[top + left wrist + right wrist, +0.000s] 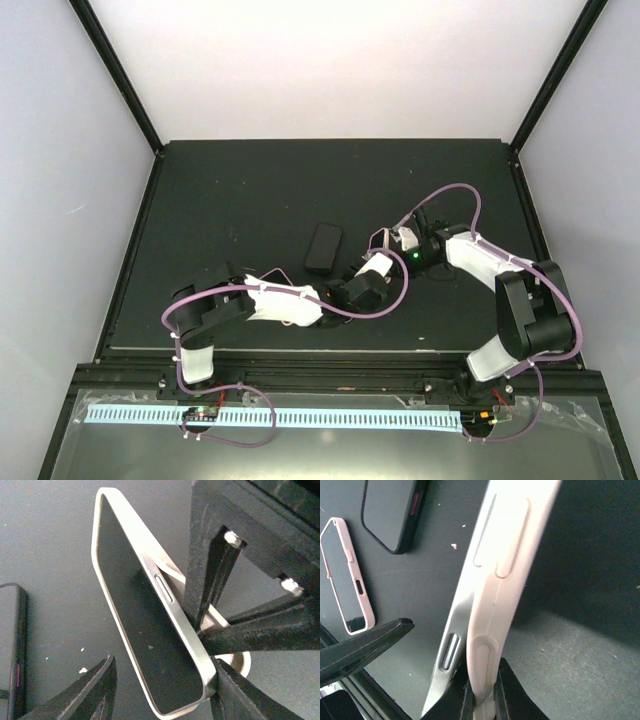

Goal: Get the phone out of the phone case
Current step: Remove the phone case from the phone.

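A silver phone (145, 630) with a dark screen stands tilted on edge above the mat, partly out of a pale pink case (505, 555). My right gripper (482, 692) is shut on the case's edge, and the phone's silver side (449, 652) peels away to the left of it. My left gripper (165, 692) is open around the phone's lower end. Its right finger (235, 690) touches the phone's corner and its left finger (95, 690) stands apart. The two grippers meet at mid table, left gripper (362, 288) and right gripper (402, 248), with the case (378, 264) between them.
A black phone case (323, 248) lies flat on the dark mat (250, 200) just left of the grippers; it also shows in the right wrist view (390, 510). A second pink-rimmed case (345, 575) lies flat beside it. The mat's raised frame runs along the sides.
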Controlling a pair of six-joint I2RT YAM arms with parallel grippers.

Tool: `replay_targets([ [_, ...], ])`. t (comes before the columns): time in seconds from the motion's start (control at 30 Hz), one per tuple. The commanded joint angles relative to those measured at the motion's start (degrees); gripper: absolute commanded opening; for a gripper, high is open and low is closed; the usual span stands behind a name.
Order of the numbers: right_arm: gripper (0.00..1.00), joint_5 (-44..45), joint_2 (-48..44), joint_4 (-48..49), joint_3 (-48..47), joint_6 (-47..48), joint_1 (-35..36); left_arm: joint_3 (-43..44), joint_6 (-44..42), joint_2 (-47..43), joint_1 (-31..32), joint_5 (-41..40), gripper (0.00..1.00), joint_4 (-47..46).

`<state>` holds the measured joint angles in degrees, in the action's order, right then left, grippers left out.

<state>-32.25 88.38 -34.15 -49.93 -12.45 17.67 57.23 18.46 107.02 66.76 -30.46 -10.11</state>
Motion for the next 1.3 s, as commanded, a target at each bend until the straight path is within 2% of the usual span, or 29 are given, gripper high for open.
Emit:
replay_targets([
  [0.0, 0.01, -9.5, 0.4, -8.4, -1.4, 3.4, 0.7, -0.9, 1.5, 0.1, -3.4, -12.0, 0.50, 0.6],
  [0.23, 0.01, -11.4, 0.1, -8.7, -1.4, 4.0, 0.7, -2.3, 3.7, -0.6, -4.0, -13.6, 0.45, 0.5],
  [0.3, 0.01, -12.8, 0.1, -8.8, -1.4, 4.3, 0.7, -1.4, 3.0, 0.3, -4.1, -13.1, 0.35, 0.9],
  [0.33, 0.01, -13.5, 0.0, -9.0, -1.4, 4.4, 0.7, -0.7, 2.9, 0.7, -4.1, -13.0, 0.34, 1.4],
  [0.4, 0.01, -14.3, -0.6, -9.2, -1.4, 4.5, 0.7, 0.1, 2.6, 1.4, -4.1, -13.3, 0.36, 2.0],
  [0.5, 0.01, -15.7, -1.7, -9.3, -1.2, 4.8, 0.7, 1.6, 2.6, 2.6, -4.1, -14.3, 0.50, 3.4],
  [0.53, 0.01, -16.1, -2.1, -9.3, -1.0, 4.8, 0.7, 2.1, 2.3, 2.9, -4.1, -14.2, 0.48, 3.7],
  [0.63, 0.01, -17.3, -2.6, -9.6, -1.0, 5.1, 0.7, 2.2, 1.4, 3.1, -4.1, -14.5, 0.35, 3.1],
  [0.77, 0.01, -18.9, -2.4, -10.3, -1.3, 6.0, 0.7, 2.6, -1.4, 2.6, -4.1, -15.8, 0.12, 1.5],
  [0.9, 0.01, -13.7, -4.4, -10.4, -1.7, 6.1, 0.7, -0.1, -2.1, -1.1, -4.1, -18.4, 0.02, -0.3],
  [1.07, 0.01, -5.6, -9.5, -7.5, 0.0, 4.5, 0.7, -6.2, -6.3, -9.1, -4.2, -16.2, 0.02, -5.8],
  [1.27, 0.01, 12.1, -11.3, -3.4, 0.5, 3.9, 0.7, -13.0, -1.1, -21.0, -3.9, -11.0, 0.02, -5.8],
])
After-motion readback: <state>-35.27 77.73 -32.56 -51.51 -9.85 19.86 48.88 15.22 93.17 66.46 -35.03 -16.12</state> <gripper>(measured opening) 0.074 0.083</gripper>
